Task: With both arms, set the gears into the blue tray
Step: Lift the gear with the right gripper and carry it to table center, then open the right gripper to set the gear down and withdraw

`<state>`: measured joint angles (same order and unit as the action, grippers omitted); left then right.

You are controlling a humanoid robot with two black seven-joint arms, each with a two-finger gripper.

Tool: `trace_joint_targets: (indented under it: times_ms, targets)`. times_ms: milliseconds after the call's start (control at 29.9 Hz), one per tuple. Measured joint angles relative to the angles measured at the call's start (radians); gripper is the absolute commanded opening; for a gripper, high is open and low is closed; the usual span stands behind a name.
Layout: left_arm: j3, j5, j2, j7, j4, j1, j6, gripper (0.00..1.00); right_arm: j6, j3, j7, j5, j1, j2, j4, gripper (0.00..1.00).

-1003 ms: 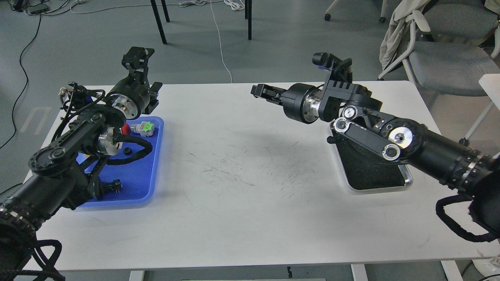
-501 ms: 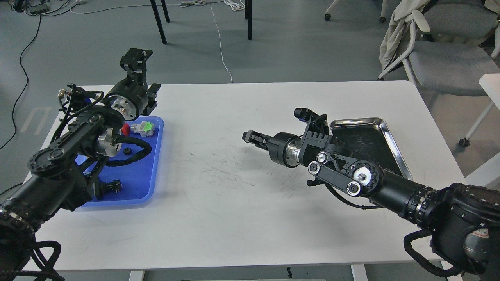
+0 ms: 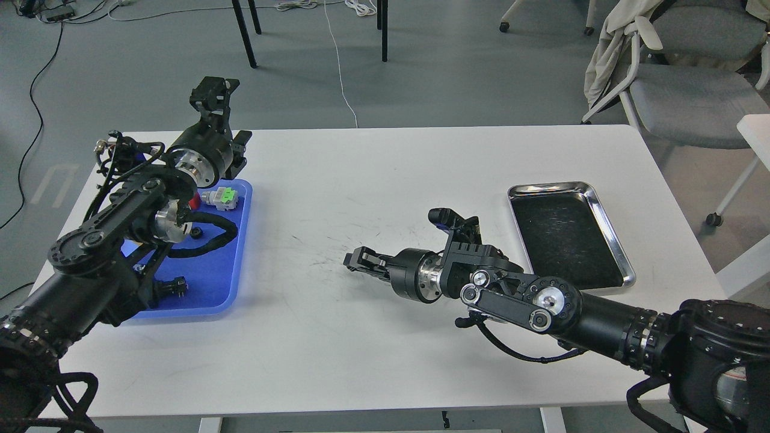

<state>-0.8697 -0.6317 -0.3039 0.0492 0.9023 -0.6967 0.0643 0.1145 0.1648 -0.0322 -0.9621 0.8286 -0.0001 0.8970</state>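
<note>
Gear point(image 3: 196, 231): lies in blue tray point(image 3: 212, 282) at table's left, beside grey-green connector point(image 3: 221, 198) | left gripper point(image 3: 239, 146): above tray's far edge, finger gap not discernible | right gripper point(image 3: 360, 260): mid-table, low, fingers close together, holding nothing visible | silver tray point(image 3: 607, 228): right

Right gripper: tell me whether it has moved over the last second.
Yes. The right gripper has swung down and leftward, from high up near the table's far edge to the middle of the table.

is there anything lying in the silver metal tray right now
No, the silver metal tray shows only its bare dark floor, and the right end effector is over the white table, clear of it.
</note>
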Motion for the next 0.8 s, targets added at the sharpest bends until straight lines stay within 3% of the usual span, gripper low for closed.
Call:
trace_joint_targets:
  times_ms: [234,334,434,602,802]
  targets:
    - [0.000,-0.001,-0.011,0.000,0.000,0.002,0.000,0.99,-0.027,-0.006,-0.018,-0.001,-0.003,0.000,-0.026,0.24]
    - [0.000,-0.002,-0.014,0.000,0.000,0.004,0.000,0.99,-0.043,-0.007,-0.019,-0.001,-0.003,0.000,-0.032,0.38]
    - [0.001,-0.003,-0.019,0.000,0.000,0.009,0.000,0.99,-0.067,-0.008,-0.020,-0.001,-0.003,0.000,-0.034,0.63]
    - [0.001,-0.004,-0.025,0.000,0.000,0.011,0.000,0.99,-0.094,0.004,-0.010,0.009,-0.002,0.000,-0.027,0.83]
    - [0.001,-0.005,-0.035,0.000,0.000,0.011,0.000,0.99,-0.098,0.107,-0.008,0.012,0.001,0.000,-0.024,0.91]
